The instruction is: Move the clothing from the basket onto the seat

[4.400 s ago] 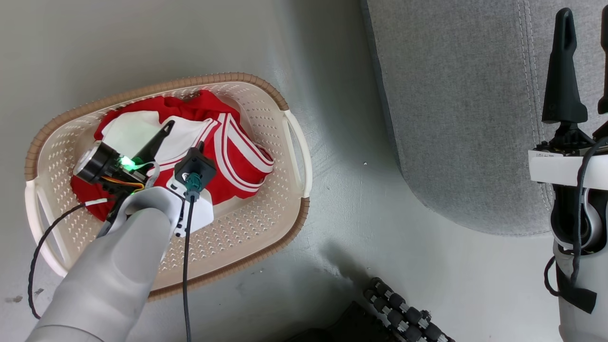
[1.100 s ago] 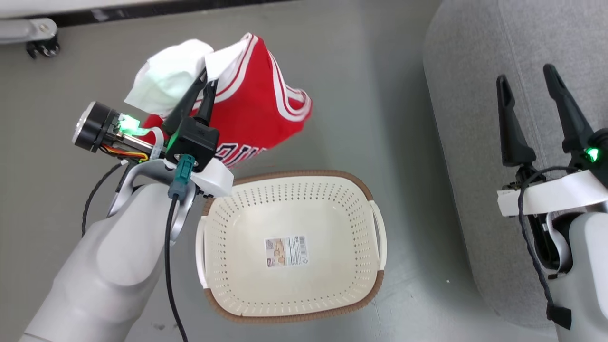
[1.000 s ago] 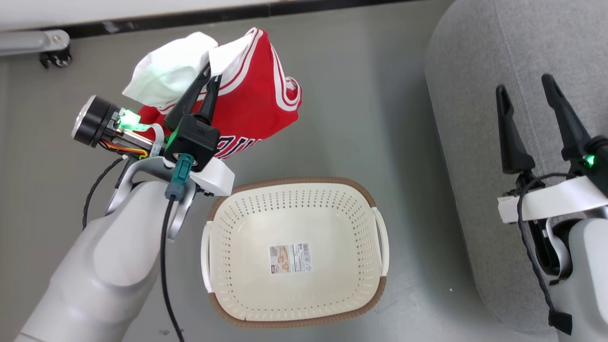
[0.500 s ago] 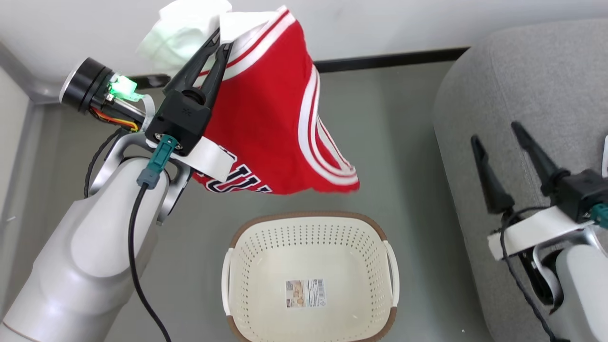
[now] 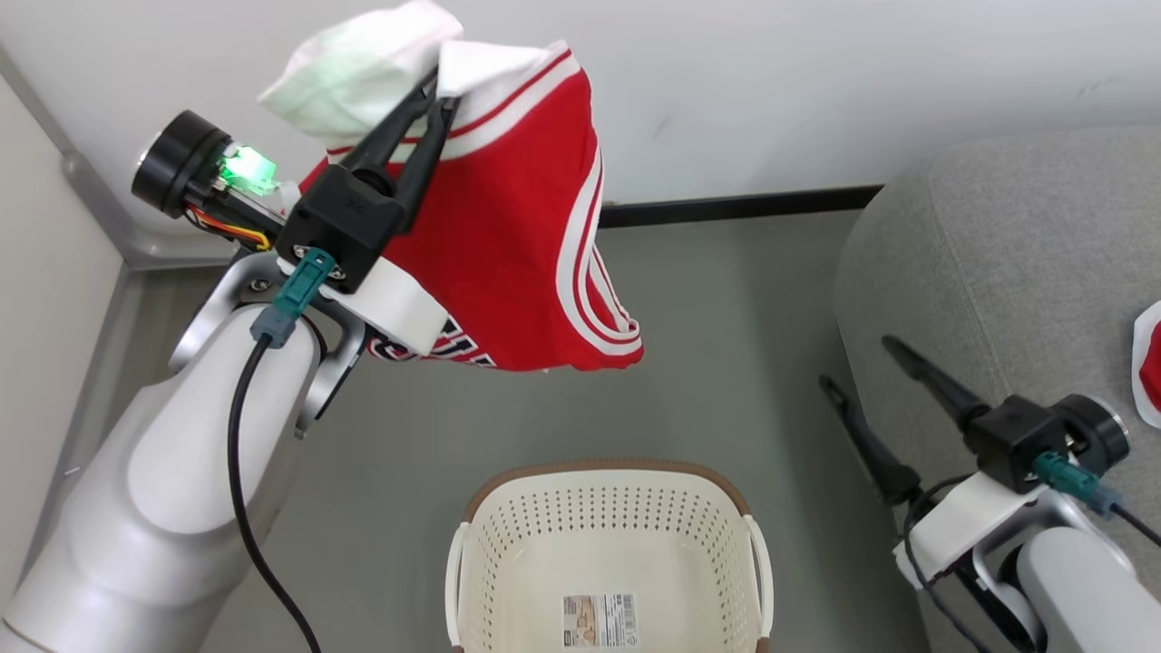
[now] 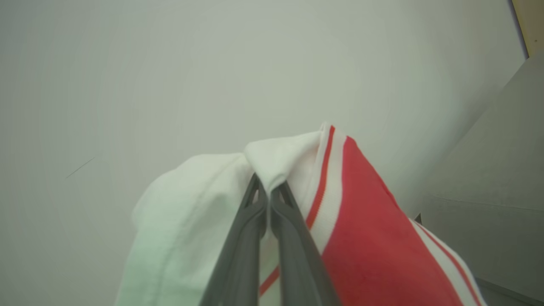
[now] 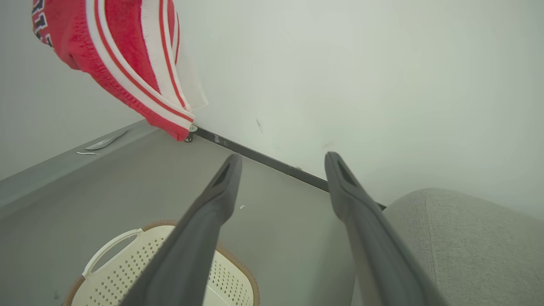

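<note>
My left gripper point(image 5: 439, 91) is shut on a white fold of the clothing point(image 5: 508, 245), a red jersey with white-striped trim and dark lettering. The jersey hangs in the air, high above the floor and to the upper left of the basket point(image 5: 508, 544). In the left wrist view the fingers point(image 6: 250, 221) pinch the white cloth, with red clothing point(image 6: 365, 255) to their right. The cream basket holds nothing but its label. The grey seat point(image 5: 998, 272) is on the right. My right gripper point(image 5: 855, 363) is open beside the seat's edge, holding nothing.
A second red and white garment point(image 5: 1147, 363) lies on the seat at the right edge. A white wall with a black baseboard point(image 5: 744, 204) runs behind. Grey floor point(image 5: 726, 363) lies between basket and seat. The right wrist view shows the basket point(image 7: 127, 272) below the open gripper point(image 7: 283, 159).
The camera has tilted upward. My left gripper took the jersey out of the basket and has raised it higher. My right gripper has swung to point up and left.
</note>
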